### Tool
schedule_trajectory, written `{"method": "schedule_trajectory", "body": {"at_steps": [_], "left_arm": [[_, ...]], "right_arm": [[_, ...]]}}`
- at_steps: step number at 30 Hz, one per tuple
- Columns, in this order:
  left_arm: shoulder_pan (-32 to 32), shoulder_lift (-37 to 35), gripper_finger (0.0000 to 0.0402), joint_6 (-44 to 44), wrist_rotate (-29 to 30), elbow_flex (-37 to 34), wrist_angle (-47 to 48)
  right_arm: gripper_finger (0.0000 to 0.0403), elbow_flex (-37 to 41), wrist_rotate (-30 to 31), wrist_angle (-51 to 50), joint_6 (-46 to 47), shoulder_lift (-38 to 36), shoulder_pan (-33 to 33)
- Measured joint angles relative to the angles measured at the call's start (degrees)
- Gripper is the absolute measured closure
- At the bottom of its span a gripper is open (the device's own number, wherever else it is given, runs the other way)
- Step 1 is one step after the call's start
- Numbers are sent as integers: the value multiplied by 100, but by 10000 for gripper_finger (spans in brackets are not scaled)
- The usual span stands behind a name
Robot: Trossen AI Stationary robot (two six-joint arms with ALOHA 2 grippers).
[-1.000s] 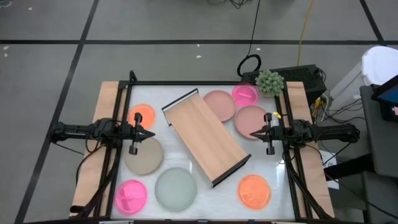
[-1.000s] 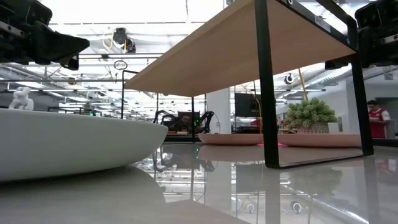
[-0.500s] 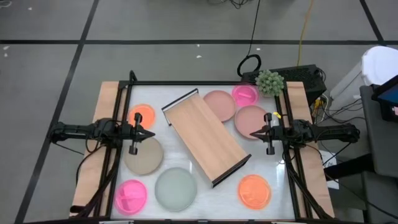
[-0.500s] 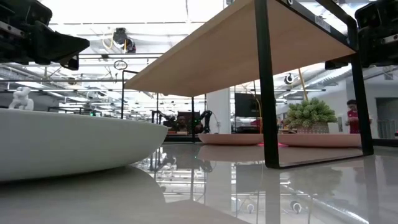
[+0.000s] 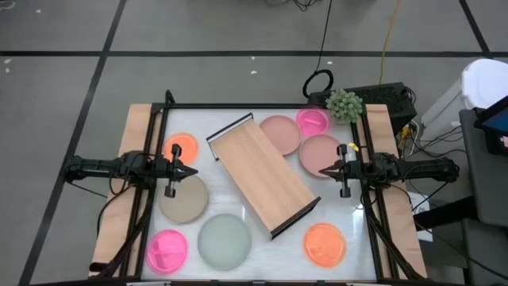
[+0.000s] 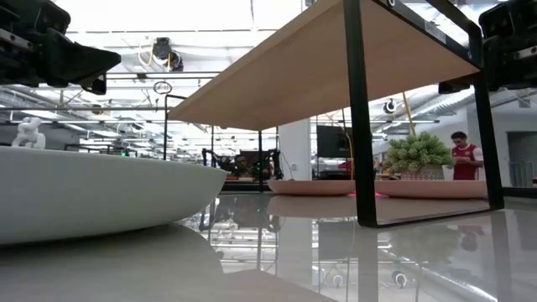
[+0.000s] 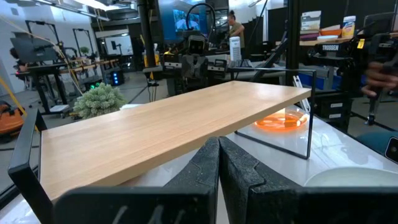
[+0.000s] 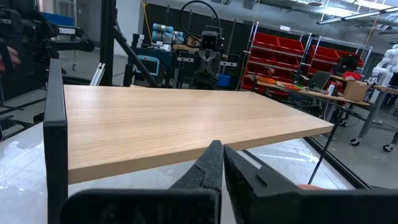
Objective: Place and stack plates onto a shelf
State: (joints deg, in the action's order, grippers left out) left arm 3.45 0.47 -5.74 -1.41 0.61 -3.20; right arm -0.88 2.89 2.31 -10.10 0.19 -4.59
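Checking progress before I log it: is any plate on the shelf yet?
No, in the high view the shelf top is bare wood, and all plates lie on the table around it.

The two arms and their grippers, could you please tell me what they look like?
Both arms are slim, dark, jointed limbs mounted at the table's side edges. The left gripper and right gripper each end in two black fingers with a matte, foam-like surface, tapering to a narrow point. Thin dark cables run along each arm.

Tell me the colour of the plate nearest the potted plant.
Translucent hot pink plate, best seen in the high view, beside the plant.
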Motion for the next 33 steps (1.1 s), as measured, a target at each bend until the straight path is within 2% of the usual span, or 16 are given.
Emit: {"method": "schedule_trajectory", "body": {"at_steps": [7, 11, 16, 26, 33], "left_arm": [[1, -2, 389, 0, -2, -1, 0], [-1, -1, 389, 0, -1, -1, 0], [1, -2, 389, 0, -2, -1, 0], [-1, 0, 389, 0, 0, -1, 0], [1, 0, 389, 0, -2, 0, 1]], "right_arm": [[403, -1, -7, 8, 242, -2, -1], [403, -3, -4, 338, 357, -2, 1], [403, -286, 5, 298, 489, 129, -1], [403, -1671, 26, 131, 496, 1186, 0], [403, -3040, 29, -603, 644, 2208, 1]]}}
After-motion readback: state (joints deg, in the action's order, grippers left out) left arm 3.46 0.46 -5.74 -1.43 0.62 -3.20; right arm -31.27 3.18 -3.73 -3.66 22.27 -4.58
